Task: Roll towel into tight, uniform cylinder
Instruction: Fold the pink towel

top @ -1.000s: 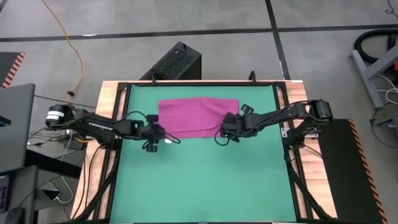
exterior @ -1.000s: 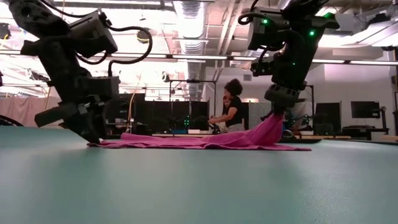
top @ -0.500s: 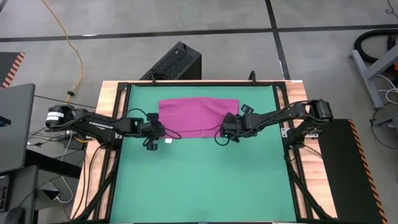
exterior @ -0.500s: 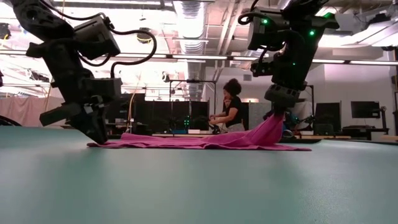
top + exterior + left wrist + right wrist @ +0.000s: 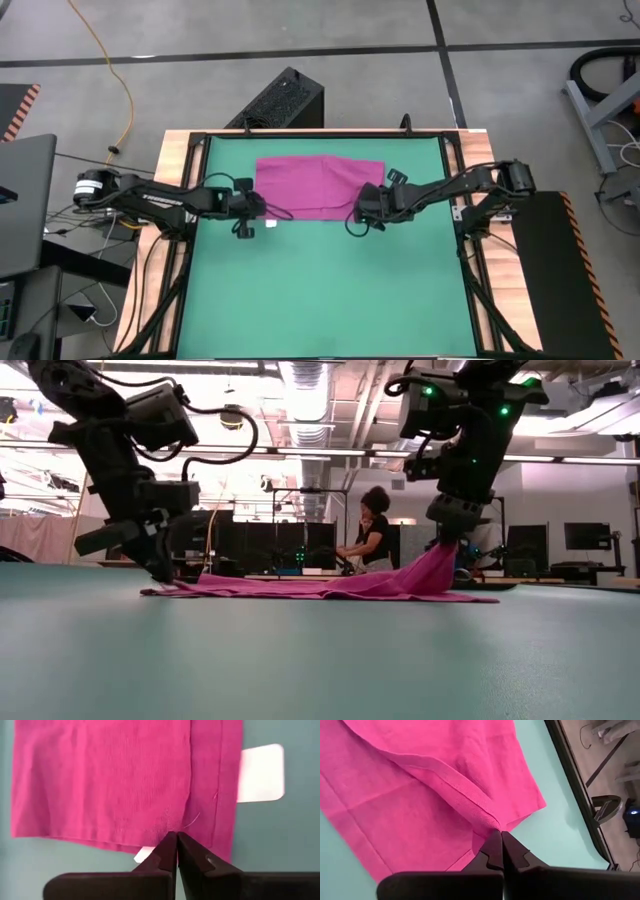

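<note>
Left gripper (image 5: 176,836) was pinched closed on the towel (image 5: 318,185) at its near left corner, by the white tag (image 5: 261,773). Compared with a second earlier it had closed; the corner still lay flat on the green mat (image 5: 320,290). Right gripper (image 5: 501,834) was clamped tight on the near right corner, holding it raised, unchanged. Towel otherwise lay flat at the mat's far middle. A person (image 5: 371,530) sat in the room behind.

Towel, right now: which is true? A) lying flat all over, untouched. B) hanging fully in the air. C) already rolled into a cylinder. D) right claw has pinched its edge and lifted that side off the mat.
D: in the low view the towel rises to the right claw, the rest flat.
</note>
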`<control>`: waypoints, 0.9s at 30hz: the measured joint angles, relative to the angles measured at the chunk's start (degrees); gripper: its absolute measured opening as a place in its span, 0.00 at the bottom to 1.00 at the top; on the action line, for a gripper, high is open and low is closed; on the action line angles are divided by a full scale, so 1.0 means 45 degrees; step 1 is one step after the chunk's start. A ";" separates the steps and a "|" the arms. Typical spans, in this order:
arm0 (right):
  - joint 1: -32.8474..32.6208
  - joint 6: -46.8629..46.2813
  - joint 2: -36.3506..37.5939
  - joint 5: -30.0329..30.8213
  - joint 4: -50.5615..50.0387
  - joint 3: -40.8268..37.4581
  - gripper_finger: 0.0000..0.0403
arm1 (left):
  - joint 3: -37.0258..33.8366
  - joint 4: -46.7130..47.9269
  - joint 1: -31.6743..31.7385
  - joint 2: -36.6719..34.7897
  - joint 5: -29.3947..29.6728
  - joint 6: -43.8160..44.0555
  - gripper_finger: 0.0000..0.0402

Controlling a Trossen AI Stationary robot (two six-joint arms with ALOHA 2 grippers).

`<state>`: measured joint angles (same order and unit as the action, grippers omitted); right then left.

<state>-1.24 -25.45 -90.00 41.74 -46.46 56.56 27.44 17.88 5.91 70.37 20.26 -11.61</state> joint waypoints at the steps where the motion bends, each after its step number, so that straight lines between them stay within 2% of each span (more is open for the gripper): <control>1: -0.0032 -0.0005 0.0000 0.0009 -0.0014 0.0061 0.01 | 0.0123 0.0146 -0.0075 0.0000 0.0086 0.0035 0.00; 14: -0.0571 -0.0515 0.0000 0.0305 -0.1474 0.1102 0.01 | 0.1065 0.2435 -0.1295 -0.0005 0.0375 0.1247 0.00; 19: -0.0839 -0.1010 0.0000 0.0228 -0.2009 0.1102 0.00 | 0.1065 0.3147 -0.1922 -0.0077 0.1117 0.1813 0.00; 23: -0.1149 -0.1001 0.0000 0.0095 -0.1952 0.1102 0.00 | 0.1065 0.3184 -0.2177 -0.0445 0.1274 0.2074 0.00; 27: -0.1526 -0.1005 0.0000 0.0010 -0.1938 0.1102 0.01 | 0.1075 0.3220 -0.2243 -0.1451 0.1256 0.2265 0.00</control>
<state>-8.10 -29.98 -90.00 41.78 -55.18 61.52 32.27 32.37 -4.19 63.84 25.91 -1.42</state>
